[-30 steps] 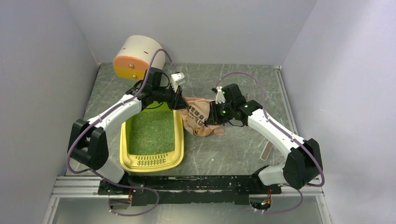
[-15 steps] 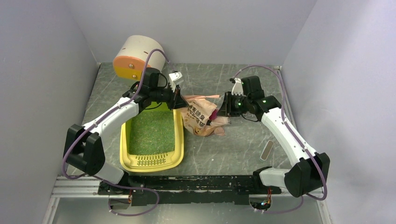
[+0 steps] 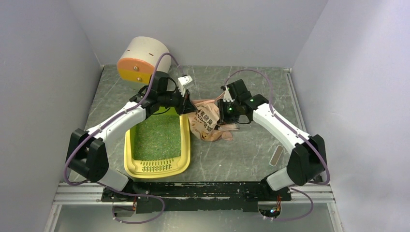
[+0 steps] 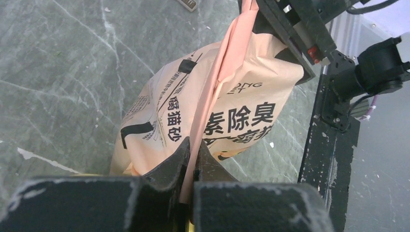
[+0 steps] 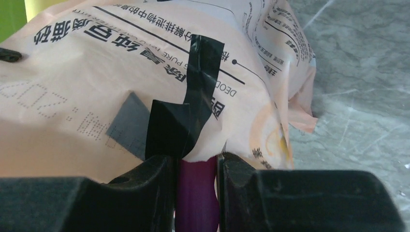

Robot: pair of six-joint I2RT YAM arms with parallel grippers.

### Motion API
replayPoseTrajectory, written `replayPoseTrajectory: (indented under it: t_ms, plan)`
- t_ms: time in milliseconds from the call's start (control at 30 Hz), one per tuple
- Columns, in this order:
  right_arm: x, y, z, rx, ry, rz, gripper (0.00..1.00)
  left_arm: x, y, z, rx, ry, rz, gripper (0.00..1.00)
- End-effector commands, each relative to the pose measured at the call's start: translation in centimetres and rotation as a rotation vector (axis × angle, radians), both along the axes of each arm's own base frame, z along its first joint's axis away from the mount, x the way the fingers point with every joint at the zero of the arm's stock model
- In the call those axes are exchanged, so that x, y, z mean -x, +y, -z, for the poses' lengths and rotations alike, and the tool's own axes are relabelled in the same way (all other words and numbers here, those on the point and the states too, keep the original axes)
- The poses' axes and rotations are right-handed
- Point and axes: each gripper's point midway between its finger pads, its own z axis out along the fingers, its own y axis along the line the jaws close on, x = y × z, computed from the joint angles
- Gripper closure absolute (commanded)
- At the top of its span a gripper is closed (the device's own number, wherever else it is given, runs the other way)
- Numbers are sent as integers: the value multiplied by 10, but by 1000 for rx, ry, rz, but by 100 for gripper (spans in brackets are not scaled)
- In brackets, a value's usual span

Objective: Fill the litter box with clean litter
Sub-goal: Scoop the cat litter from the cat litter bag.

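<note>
The yellow litter box (image 3: 130, 166) lies at the near left with green litter (image 3: 157, 137) spread inside and its grille toward the near edge. The pink-beige printed bag (image 3: 205, 123) sits on the table right of the box. My left gripper (image 3: 186, 104) is shut on the bag's top seam (image 4: 212, 96), with the bag hanging away from it in the left wrist view. My right gripper (image 3: 223, 113) is shut on the magenta scoop handle (image 5: 196, 193), its front end hidden inside the bag (image 5: 96, 87).
A white cylinder with an orange end (image 3: 140, 60) stands at the back left. A small flat beige stick (image 3: 276, 156) lies on the table at the right. Grey walls close in the left, back and right sides.
My right arm drew back to the right, then swung left again, pushing the scoop into the bag. My left gripper stayed holding the bag's top.
</note>
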Motion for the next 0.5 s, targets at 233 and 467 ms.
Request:
replayPoseTrajectory:
  t_ms: [233, 467]
  plan:
    - [-18, 29, -34, -307, -112, 0, 100, 0, -6, -20, 41, -65, -58, 95]
    - [-12, 12, -71, -666, -147, 36, 100, -1, -7, -16, 49, -31, -79, 95]
